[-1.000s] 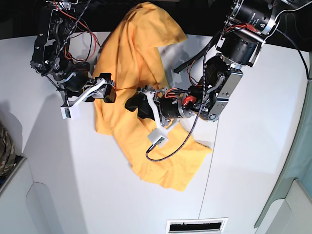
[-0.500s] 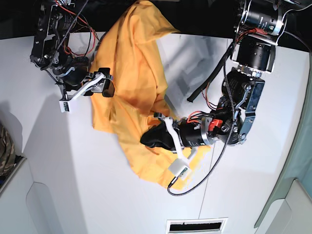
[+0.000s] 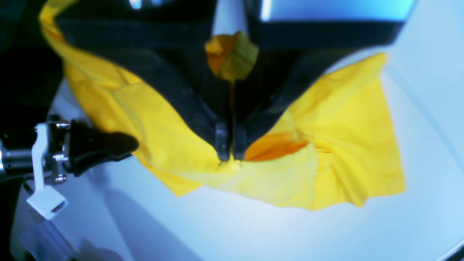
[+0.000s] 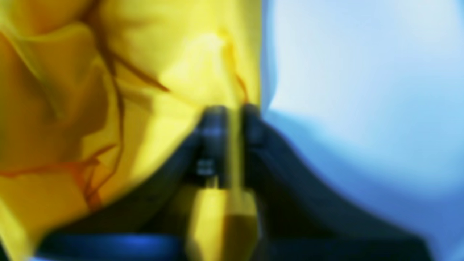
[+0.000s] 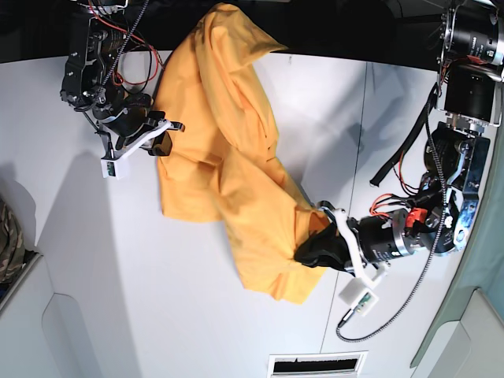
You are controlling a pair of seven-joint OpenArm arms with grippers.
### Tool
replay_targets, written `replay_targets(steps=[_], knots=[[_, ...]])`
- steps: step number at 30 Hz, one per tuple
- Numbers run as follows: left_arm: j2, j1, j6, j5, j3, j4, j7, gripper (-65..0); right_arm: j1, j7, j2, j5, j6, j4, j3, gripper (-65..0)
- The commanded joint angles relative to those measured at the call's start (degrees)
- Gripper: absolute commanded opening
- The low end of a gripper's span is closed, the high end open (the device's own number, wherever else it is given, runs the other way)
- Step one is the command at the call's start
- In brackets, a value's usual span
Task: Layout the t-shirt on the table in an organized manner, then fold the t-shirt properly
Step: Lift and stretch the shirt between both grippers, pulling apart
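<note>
The orange-yellow t-shirt lies crumpled across the white table, and its top end hangs over the far edge. My left gripper is shut on the shirt's right part near the front. In the left wrist view the left gripper pinches a fold of the t-shirt, and cloth bunches between its fingers. My right gripper is closing on the shirt's left edge; it also shows in the left wrist view. In the blurred right wrist view the right gripper has yellow cloth between its fingers.
A camouflage cloth sits at the table's left edge. A thin seam line runs across the table on the right. A vent slot lies at the front edge. The far edge borders a dark area.
My left gripper has dragged its part of the shirt right and toward the front, stretching the cloth out. My right gripper has shifted slightly toward the back, now closing on the left edge.
</note>
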Motion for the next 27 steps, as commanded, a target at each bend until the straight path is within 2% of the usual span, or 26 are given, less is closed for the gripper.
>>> replay_targets(steps=[1,8,15,19,20,24,27], knots=[[-1.20,-1.73,-0.35,-1.16,-1.95,0.96,-1.73,-65.0,0.46,-1.20,0.20,-0.96,-0.20,0.70,0.20,-65.0],[-7.19,-1.68,-0.37,-1.18,-11.10,0.96,-1.01,-65.0,1.42,-1.29,0.55,-0.87,0.04,12.52,6.49,-65.0],[-13.40,-1.66,-0.35,-1.11,-11.61,0.96,-0.24,-65.0,1.46,-1.66,6.19,2.54,0.00,19.19,9.49,-65.0],[-14.34,-1.64,-0.35,-0.42,-11.61,0.83,0.20,-65.0,2.16,-1.79,8.55,2.29,-0.76,19.85,11.47,-65.0],[-14.10,-1.64,-0.35,0.48,-11.61,0.81,-0.46,-64.0,2.47,-1.86,8.81,1.90,-1.16,19.82,12.17,-65.0],[-13.79,-1.62,0.57,6.25,-11.61,0.79,-6.58,-49.5,3.91,-1.88,10.03,1.44,-3.30,19.82,15.04,-65.0],[-13.75,-1.64,4.20,10.51,-11.61,0.61,-12.70,-40.9,5.11,-2.10,11.17,1.38,-4.13,19.80,15.98,-65.0]])
